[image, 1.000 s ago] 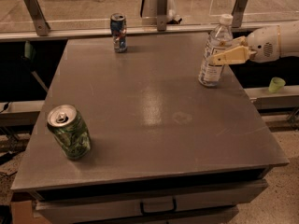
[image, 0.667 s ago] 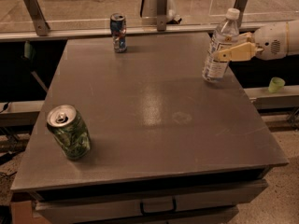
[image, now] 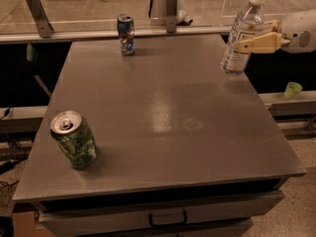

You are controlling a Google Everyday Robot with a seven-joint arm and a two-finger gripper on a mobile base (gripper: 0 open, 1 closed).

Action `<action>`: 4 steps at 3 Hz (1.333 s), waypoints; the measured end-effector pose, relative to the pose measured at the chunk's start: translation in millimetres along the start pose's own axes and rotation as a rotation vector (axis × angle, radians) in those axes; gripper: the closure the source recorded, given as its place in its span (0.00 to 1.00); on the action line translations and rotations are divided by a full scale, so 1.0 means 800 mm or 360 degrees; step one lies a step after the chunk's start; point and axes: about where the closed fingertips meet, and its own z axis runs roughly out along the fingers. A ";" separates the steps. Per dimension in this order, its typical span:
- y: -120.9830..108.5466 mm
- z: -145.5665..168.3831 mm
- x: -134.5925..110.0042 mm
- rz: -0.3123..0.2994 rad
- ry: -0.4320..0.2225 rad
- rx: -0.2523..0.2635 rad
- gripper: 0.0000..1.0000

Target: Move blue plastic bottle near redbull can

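Observation:
The blue plastic bottle (image: pixel 241 31) is clear with a white cap. It is tilted at the table's far right edge, its base just above the surface. My gripper (image: pixel 245 44) reaches in from the right and is shut on the bottle's middle. One cream finger (image: pixel 259 43) crosses in front of the label. The redbull can (image: pixel 126 34), slim and blue-and-silver, stands upright at the far edge of the grey table (image: pixel 168 112), left of centre and well apart from the bottle.
A wider green patterned can (image: pixel 74 139) stands near the table's front left corner. A small green cup (image: pixel 293 89) sits on a ledge beyond the right edge. A rail with metal posts (image: pixel 171 6) runs behind the table. Drawers (image: pixel 168 216) are under the front edge.
The gripper has lifted the bottle off the table and carried it up and slightly right, tilting it. Both cans have stayed put.

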 end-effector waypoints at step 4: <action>-0.003 0.243 -0.073 -0.0106 -0.0273 0.0115 1.00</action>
